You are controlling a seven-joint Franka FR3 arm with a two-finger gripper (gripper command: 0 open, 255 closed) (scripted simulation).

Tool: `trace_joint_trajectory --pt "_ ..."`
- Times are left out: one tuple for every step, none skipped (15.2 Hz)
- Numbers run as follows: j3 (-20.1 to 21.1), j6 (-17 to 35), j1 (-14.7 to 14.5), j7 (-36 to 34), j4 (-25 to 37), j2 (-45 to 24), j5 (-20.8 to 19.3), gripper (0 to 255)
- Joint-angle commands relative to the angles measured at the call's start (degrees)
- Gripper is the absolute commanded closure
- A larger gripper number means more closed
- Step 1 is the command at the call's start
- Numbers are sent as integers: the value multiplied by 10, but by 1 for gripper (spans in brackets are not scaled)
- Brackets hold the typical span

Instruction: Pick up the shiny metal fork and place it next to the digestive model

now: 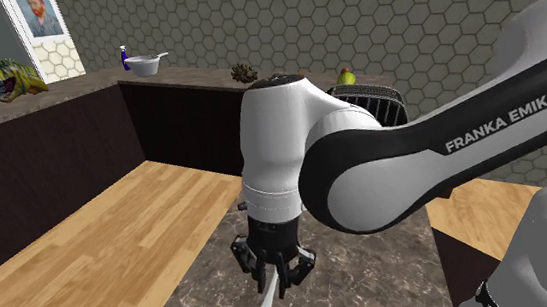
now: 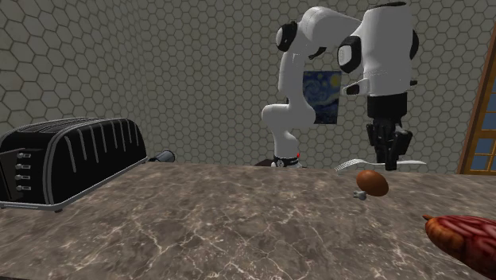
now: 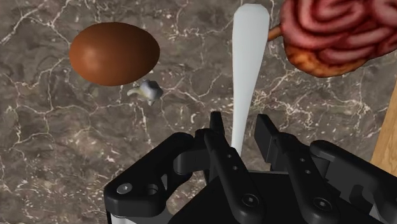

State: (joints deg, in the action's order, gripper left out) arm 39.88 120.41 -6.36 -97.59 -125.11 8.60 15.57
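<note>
The fork [image 3: 247, 70] reaches out from the gripper [image 3: 240, 124] over the counter [image 3: 63, 159], its far end just beside the digestive model [image 3: 337, 35]; an egg-shaped thing [image 3: 114, 54] lies on the fork's other side, a small piece [image 3: 147, 92] near it; the toaster [image 2: 71, 159] stands well apart, at the second exterior view's left

I see a white arm [image 1: 280, 137], rounded shells, dark joints [image 2: 347, 57]. White FRANKA EMIKA lettering [image 1: 502, 122] on a black band [image 1: 383, 174]. My jaws all black, chunky housing [image 3: 159, 184], small round screws [image 3: 249, 200] on it.
</note>
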Motion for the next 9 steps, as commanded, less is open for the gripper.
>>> trace_joint_trajectory --pt "3 17 0 -1 -10 -8 -3 255" --pt "4 25 0 -1 -15 -11 -4 255" --pt "5 33 0 -2 -20 -15 -6 255" --pt "7 42 0 -3 -24 -20 -8 255" --pt "8 50 0 -4 -29 -24 -10 255" --pt "9 58 0 -5 -33 -29 -12 255" --pt "10 66 0 -6 -37 -33 -14 255" --pt "12 75 0 -7 -41 -38 -17 255" --pt "13 83 0 -8 -45 -43 -19 255"
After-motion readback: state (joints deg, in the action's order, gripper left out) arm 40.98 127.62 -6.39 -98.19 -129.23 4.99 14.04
